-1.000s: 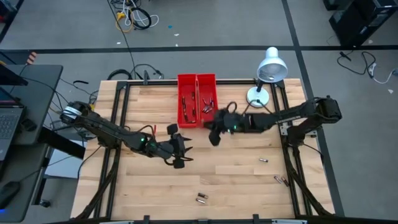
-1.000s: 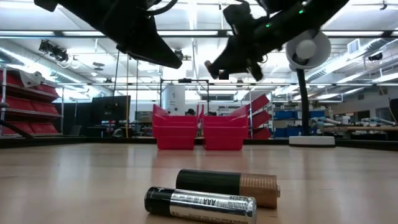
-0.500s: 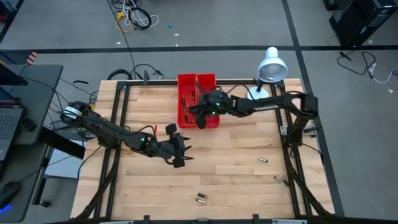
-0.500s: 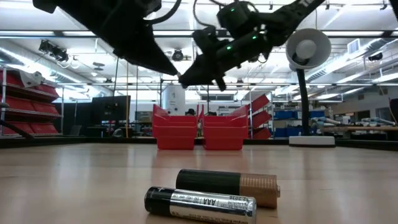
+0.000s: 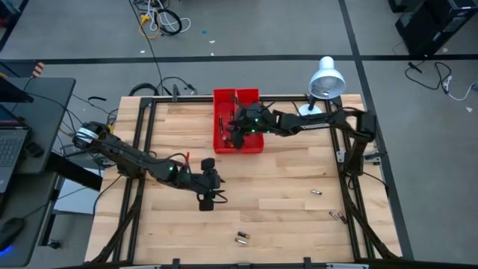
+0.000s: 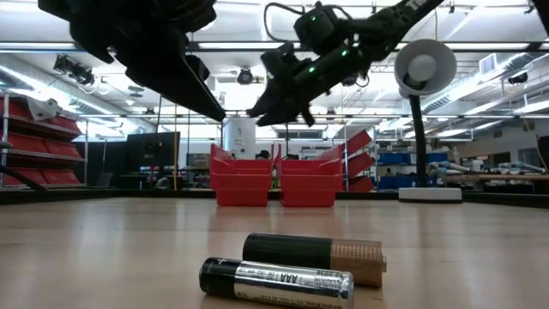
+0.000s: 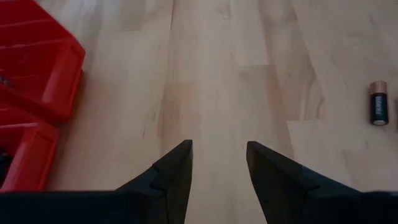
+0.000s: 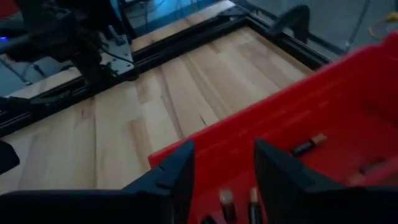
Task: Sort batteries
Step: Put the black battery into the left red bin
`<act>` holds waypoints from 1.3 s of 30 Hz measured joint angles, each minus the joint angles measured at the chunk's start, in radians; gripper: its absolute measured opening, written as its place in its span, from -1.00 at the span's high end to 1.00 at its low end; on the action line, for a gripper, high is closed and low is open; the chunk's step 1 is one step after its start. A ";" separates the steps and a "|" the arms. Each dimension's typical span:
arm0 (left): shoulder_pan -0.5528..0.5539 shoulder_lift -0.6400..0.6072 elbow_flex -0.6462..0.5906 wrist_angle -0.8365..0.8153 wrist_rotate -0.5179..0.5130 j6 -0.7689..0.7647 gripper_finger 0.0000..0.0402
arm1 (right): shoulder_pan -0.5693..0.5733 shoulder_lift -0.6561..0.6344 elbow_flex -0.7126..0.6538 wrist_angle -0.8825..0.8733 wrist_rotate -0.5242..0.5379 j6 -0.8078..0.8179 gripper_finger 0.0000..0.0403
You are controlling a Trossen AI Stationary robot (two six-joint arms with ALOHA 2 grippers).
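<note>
Two red bins [image 5: 236,119] stand side by side at the table's far edge and hold several batteries [image 8: 308,145]. My right gripper [image 5: 237,136] hangs open just above them, with two batteries [image 8: 227,199] showing blurred under its fingers [image 8: 177,171]. My left gripper [image 5: 207,198] is open above bare wood at mid table, nothing between its fingers [image 7: 177,165]. Loose batteries lie on their sides on the table: a pair [image 5: 241,238] near the front edge, shown close in the low view [image 6: 292,268], and others at the right [image 5: 316,192], [image 5: 336,217]. One battery [image 7: 379,104] shows in the left wrist view.
A white desk lamp [image 5: 323,81] stands at the far right corner on its round base [image 5: 308,116]. Black frame rails [image 5: 146,142] run along the table's sides. Bare wood lies between the bins and the front pair of batteries.
My right gripper has gone from mid table toward the far edge and the left, ending over the red bins, and has opened there. My left gripper has turned and tipped down toward the near edge without changing its opening.
</note>
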 joint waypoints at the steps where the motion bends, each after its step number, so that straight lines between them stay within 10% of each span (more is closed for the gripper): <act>1: -0.005 0.003 0.000 0.005 0.000 0.000 0.17 | 0.000 -0.022 0.000 -0.048 0.003 0.001 0.24; 11: -0.036 0.210 0.000 0.250 0.031 0.077 0.16 | 0.232 -0.234 -0.001 -0.642 0.223 0.093 0.30; 18: -0.036 0.340 0.000 0.450 0.280 0.108 0.16 | 0.539 -0.282 -0.009 -0.827 0.315 0.338 0.31; 27: -0.037 0.355 0.000 0.463 0.305 0.100 0.16 | 0.830 -0.087 -0.159 -0.245 0.423 0.298 0.31; 39: -0.109 0.355 0.000 0.458 0.242 -0.015 0.16 | 0.902 0.210 -0.133 0.212 0.355 0.011 0.32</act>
